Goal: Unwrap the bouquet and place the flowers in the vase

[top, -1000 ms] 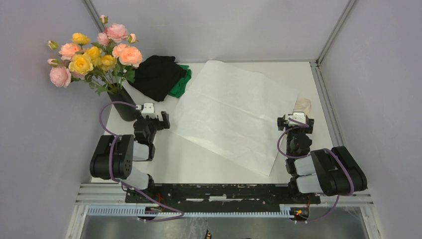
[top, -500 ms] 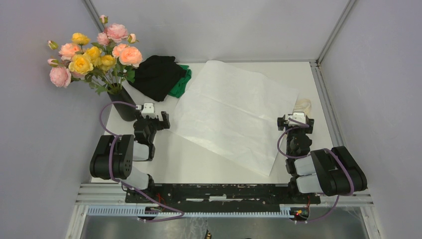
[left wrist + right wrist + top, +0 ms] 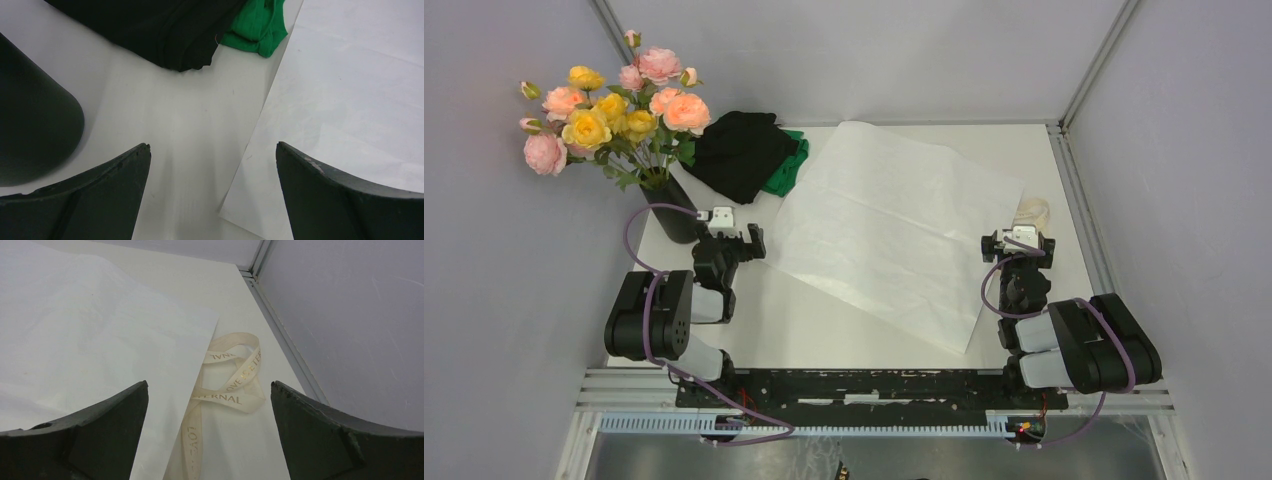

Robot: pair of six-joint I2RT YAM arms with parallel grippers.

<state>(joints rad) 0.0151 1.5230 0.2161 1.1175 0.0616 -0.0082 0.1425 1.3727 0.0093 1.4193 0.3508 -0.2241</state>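
Judging by how things lie, you have the task all but done: the flowers [image 3: 614, 105] stand upright in the vase [image 3: 674, 212] at the far left of the worktop [image 3: 824, 320], their stems gathered into its mouth. The white paper sheet [image 3: 894, 230] lies spread flat across the middle, and the cream ribbon [image 3: 235, 382] lies loose just off the sheet's right edge. I see no stem left on the sheet, so nothing seems to remain beyond parking the arms. Your left pincer [image 3: 212, 146] stands wide open and empty, low over bare worktop. The vase is just beside it on the left of its wrist view, not touching as far as I can tell, and the sheet's near corner is below its other finger, with the black-and-green cloth heap [image 3: 744, 150] beyond. Your right pincer [image 3: 210, 385] is likewise spread and holds nothing. It sits over the sheet's right edge with the ribbon just ahead of it, well apart from the vase and flowers.
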